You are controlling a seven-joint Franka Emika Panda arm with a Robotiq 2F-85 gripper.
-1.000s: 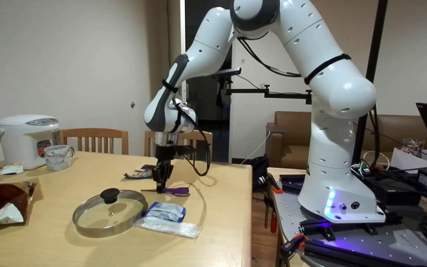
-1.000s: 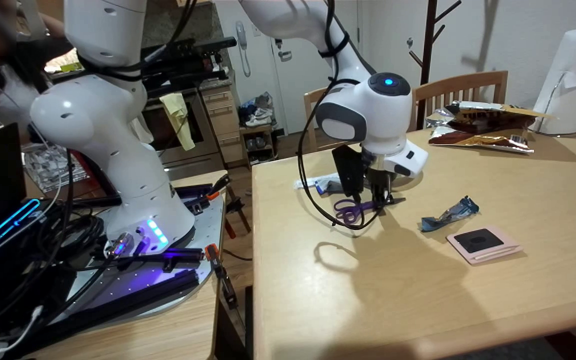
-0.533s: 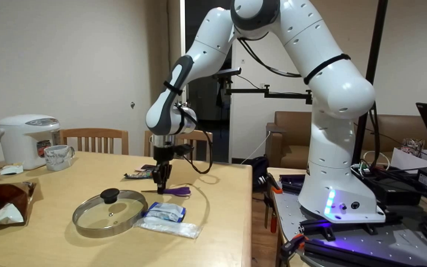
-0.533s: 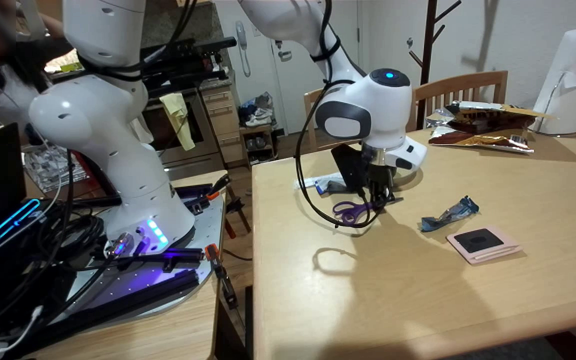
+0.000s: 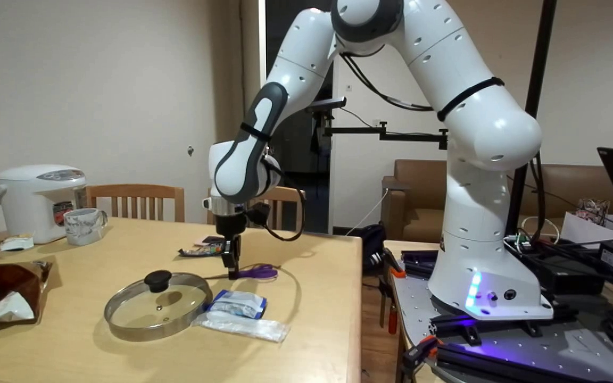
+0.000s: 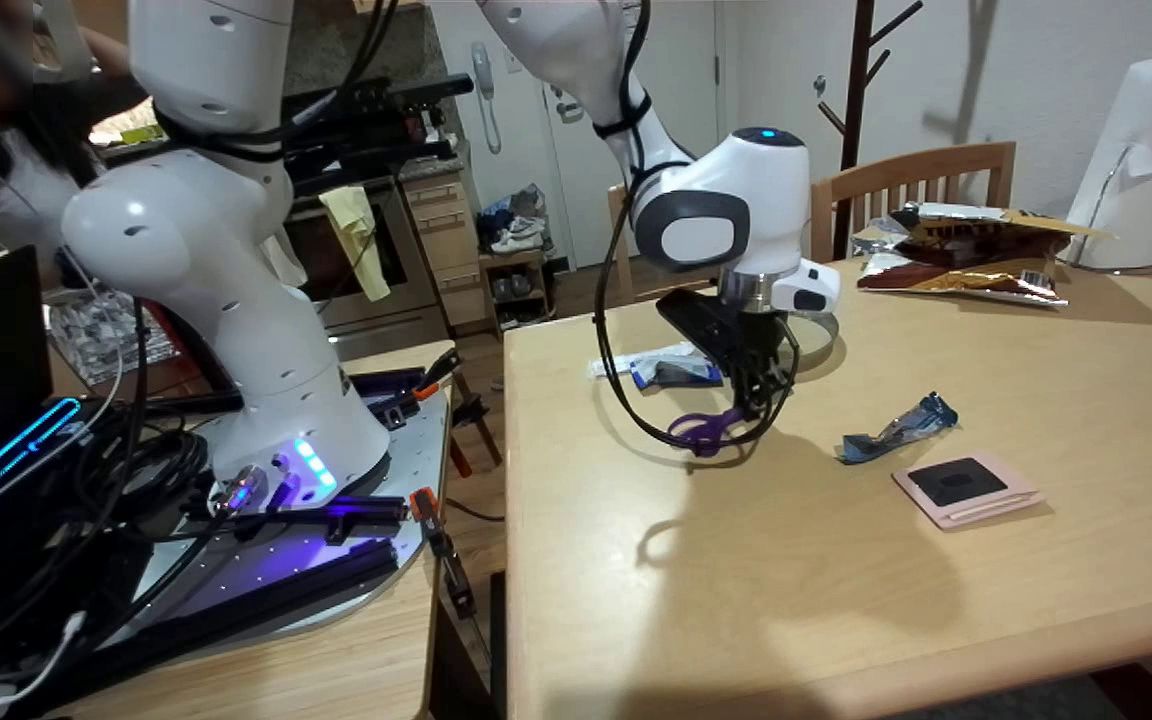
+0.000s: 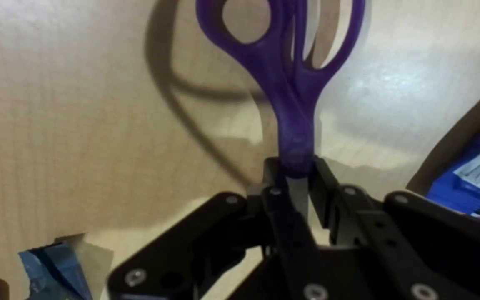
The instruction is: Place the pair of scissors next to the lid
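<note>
your black two-finger gripper [image 7: 297,168] is clamped on the slim purple-handled metal scissors [image 7: 292,100] near the pivot, handles toward the white robot base [image 5: 490,276], blades pointing roughly toward the nearby large round glass lid [image 5: 152,311]. a short advance along that axis should suffice; steer clear of the blue-and-white packet [image 5: 238,304] and flat translucent wrapper [image 5: 245,325] close alongside its metal rim.
</note>
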